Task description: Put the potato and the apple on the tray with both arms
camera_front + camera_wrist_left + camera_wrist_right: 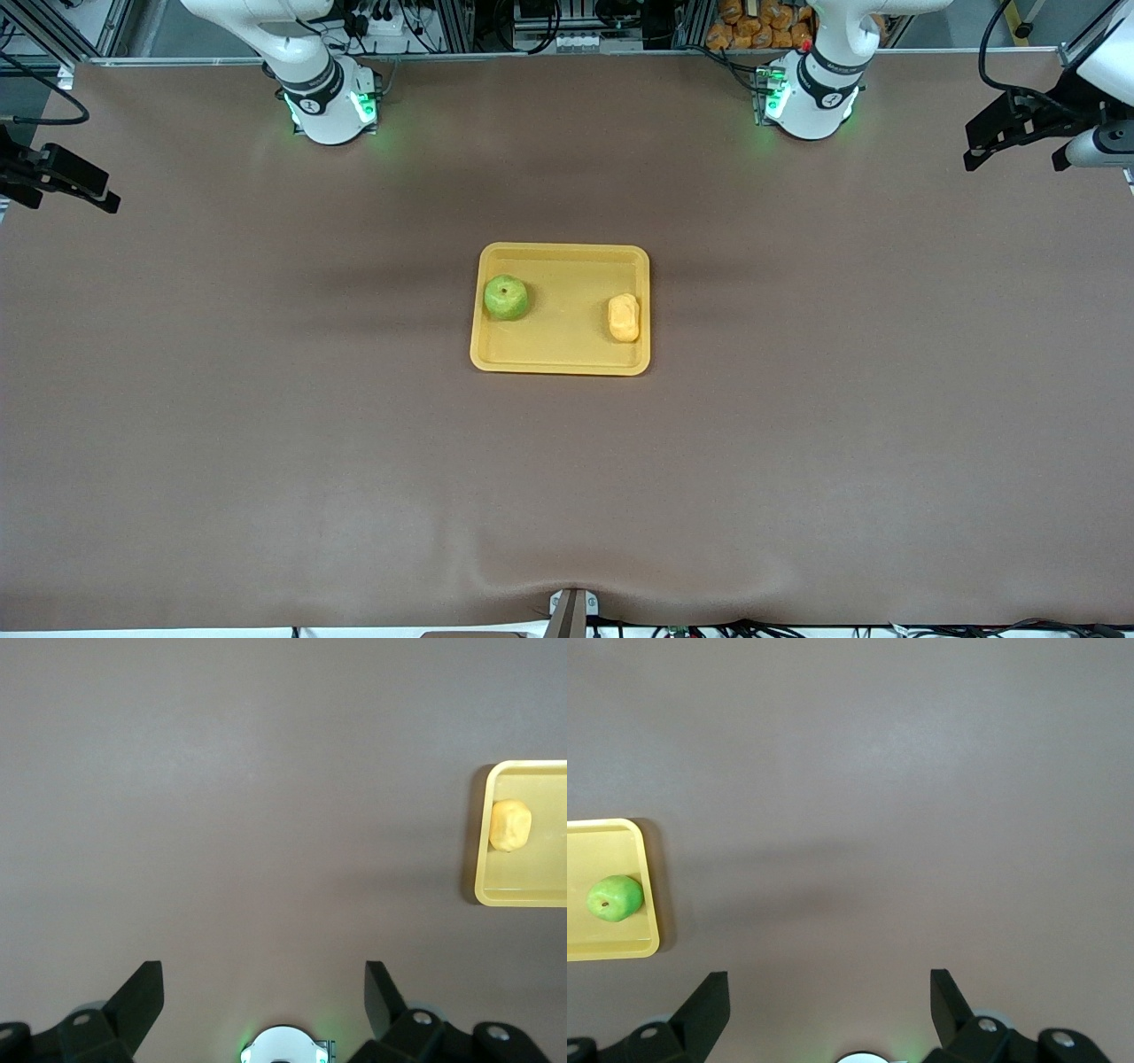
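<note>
The apple [506, 298] is seen lying in the tray [560, 361] at the right arm's end of it, and the potato [624, 317] at the left arm's end, the two well apart. The tray is set mid-desk [266, 425]. The right tool [829, 992] is held wide open and empty over bare desk; the left tool [264, 988] is likewise spread wide, nothing gripped

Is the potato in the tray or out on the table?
In. The potato lies inside the tray rim, toward the left arm's end, apart from the apple.
</note>
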Controlling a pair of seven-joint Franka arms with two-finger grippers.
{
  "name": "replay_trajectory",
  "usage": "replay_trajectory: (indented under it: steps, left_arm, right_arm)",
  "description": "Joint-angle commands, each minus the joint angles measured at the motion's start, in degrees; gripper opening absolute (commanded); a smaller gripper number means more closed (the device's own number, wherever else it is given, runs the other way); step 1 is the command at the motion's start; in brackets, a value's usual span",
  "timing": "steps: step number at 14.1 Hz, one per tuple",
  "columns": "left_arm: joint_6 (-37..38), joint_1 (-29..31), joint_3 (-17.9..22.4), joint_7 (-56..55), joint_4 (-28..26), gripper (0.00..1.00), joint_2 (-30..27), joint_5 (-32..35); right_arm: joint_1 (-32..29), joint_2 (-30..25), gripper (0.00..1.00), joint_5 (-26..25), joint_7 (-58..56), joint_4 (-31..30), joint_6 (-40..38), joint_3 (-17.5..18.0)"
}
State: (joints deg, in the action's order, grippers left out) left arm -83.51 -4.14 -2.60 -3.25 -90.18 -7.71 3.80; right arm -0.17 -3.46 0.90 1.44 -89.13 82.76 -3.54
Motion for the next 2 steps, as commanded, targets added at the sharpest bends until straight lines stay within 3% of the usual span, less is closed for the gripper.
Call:
replay_trajectory:
  steps: [1, 2]
  left_arm:
    - [0.1, 0.1, -0.04, 0.35, 2.02, 1.0, 0.94, -0.11]
    - [0.1, 0.19, -0.22, 0.09, 2.02, 1.0, 0.95, -0.55]
  right_arm:
    - [0.08, -1.02, 1.0, -0.9, -0.47, -0.43, 0.29, 0.02]
    - [0.08, -1.02, 1.0, -0.99, -0.47, -0.43, 0.29, 0.02]
